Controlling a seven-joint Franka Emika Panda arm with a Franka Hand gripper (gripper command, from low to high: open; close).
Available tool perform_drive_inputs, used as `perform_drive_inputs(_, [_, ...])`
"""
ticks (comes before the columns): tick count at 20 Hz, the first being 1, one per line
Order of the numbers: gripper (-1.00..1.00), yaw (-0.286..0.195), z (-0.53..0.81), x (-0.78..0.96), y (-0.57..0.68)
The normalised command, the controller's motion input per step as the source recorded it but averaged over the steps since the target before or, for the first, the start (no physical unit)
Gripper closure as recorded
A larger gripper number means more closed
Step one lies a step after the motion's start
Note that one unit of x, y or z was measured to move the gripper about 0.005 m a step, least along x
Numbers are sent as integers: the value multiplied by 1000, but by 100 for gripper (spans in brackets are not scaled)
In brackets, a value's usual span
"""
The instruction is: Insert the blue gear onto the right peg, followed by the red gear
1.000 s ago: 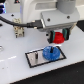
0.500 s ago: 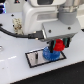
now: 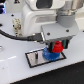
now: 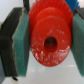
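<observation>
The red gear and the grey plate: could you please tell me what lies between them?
In the exterior view, the blue gear lies on the grey plate, directly beneath the red gear held in the gripper.

A smooth white glossy tabletop spreads out below the gripper and on past it to the left edge of the exterior view. Its surface is evenly and brightly lit, with soft pale sheen to the exterior view's left of the gripper. Well below and in front of the gripper, towards the exterior view's bottom right, lies a dark, blurred stretch of background; what it holds cannot be made out. In the wrist view, the same pale tabletop shows out of focus beneath the gripper.
</observation>
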Motion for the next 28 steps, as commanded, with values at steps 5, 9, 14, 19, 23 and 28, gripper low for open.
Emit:
perform_drive_inputs(5, [100,0,438,247,-205])
perform_drive_inputs(9, [100,0,43,154,-103])
perform_drive_inputs(14, [100,0,-96,182,-118])
perform_drive_inputs(19, [100,0,-141,191,-133])
perform_drive_inputs(23, [100,0,-77,180,-112])
perform_drive_inputs(28, [100,0,131,95,-44])
